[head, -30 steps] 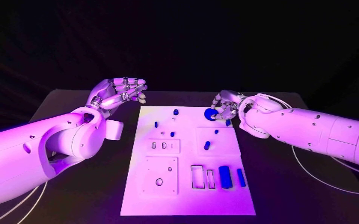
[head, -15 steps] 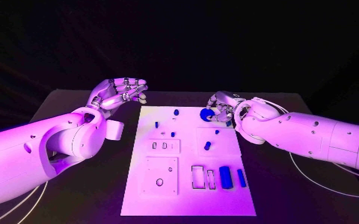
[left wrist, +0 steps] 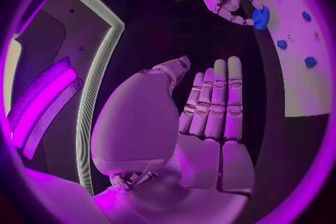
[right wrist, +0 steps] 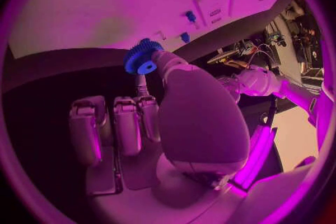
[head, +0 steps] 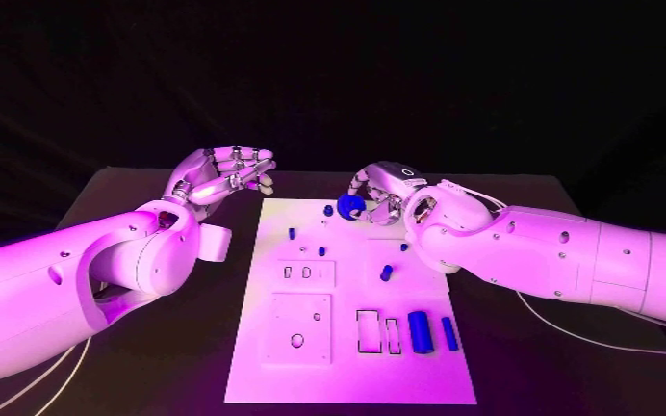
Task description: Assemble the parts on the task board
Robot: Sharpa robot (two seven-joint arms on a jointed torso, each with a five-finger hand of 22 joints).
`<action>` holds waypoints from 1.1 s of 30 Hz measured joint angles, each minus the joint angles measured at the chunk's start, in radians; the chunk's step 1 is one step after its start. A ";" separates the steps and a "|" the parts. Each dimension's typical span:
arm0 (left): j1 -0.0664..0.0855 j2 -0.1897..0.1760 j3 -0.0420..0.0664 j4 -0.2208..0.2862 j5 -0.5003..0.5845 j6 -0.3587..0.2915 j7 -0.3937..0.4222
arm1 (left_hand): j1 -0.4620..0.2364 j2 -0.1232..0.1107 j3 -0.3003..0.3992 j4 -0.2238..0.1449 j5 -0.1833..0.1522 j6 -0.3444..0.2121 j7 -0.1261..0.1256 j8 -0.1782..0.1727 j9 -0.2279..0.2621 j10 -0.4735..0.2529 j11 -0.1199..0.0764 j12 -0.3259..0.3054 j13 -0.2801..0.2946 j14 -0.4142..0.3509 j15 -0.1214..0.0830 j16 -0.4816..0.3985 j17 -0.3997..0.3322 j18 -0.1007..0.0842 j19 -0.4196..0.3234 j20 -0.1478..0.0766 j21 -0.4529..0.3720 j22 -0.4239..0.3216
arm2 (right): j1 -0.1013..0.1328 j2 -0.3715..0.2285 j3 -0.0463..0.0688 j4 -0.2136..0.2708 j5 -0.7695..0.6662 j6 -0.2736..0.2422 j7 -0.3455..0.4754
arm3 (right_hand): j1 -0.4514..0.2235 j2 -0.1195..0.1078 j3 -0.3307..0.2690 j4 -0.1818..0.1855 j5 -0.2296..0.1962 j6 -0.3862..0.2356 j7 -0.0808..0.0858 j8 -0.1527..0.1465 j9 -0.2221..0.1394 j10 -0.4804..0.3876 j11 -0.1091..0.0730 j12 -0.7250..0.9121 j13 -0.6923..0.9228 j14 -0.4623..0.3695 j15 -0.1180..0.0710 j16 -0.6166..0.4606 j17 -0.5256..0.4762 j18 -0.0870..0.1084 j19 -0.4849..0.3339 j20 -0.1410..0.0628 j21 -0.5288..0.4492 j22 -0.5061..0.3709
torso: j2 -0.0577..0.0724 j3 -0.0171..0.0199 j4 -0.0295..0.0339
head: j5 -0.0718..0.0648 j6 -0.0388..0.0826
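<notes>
I read no writing on anything here. My right hand [head: 382, 195] pinches a blue gear [head: 351, 207] between thumb and one finger; in the right wrist view the gear [right wrist: 142, 57] is toothed round its rim with a hole through its middle, and my other fingers [right wrist: 126, 126] lie curled in beside it. The gear hangs over the far end of the board [head: 350, 377], just beside a small blue peg [head: 327, 210] standing there. Nearer me than those fingers, more blue pegs [head: 386, 272] stand on the board, and past them two long blue bars [head: 418, 329] lie next to pale rectangular slots [head: 367, 330]. My left hand [head: 222, 173] is raised over the black surface [head: 118, 193] off the board's far left corner, palm sideways, holding nothing; the left wrist view shows its fingers [left wrist: 213, 98] straight and side by side, thumb apart. Nothing lies between my two hands but the board's far edge and that small blue peg.
</notes>
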 measured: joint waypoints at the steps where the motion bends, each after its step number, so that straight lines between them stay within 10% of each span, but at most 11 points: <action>1: 0.000 0.000 0.000 0.000 0.000 0.000 0.000 | 0.000 0.000 0.000 0.000 0.000 0.000 0.000 0.000 0.000 0.000 0.000 0.000 0.000 0.000 0.000 0.000 0.000 0.000 0.000 0.000 0.000 0.000 | -0.002 0.010 0.000 -0.004 -0.004 -0.002 -0.002 | 0.000 0.000 0.003 -0.002 0.000 0.000 0.000 0.000 0.000 0.000 0.000 0.000 0.000 0.000 0.000 0.000 0.000 0.000 0.000 0.000 0.000 0.000 | 0.000 0.0000 0.0002 | 0.001 0.000; 33: 0.000 0.021 0.000 -0.011 0.000 0.001 -0.004 | 0.000 0.000 0.003 -0.003 0.000 0.000 0.000 0.000 0.000 0.000 0.000 0.000 0.001 0.000 0.000 0.004 0.001 0.000 -0.007 0.000 0.005 0.002 | -0.049 0.162 -0.008 -0.119 -0.027 0.000 -0.011 | -0.007 -0.007 0.016 -0.003 -0.004 -0.003 0.002 -0.007 -0.001 0.000 0.000 0.004 0.000 0.000 0.000 0.000 0.000 0.000 0.000 0.000 0.000 0.000 | 0.004 0.0009 0.0047 | 0.024 -0.018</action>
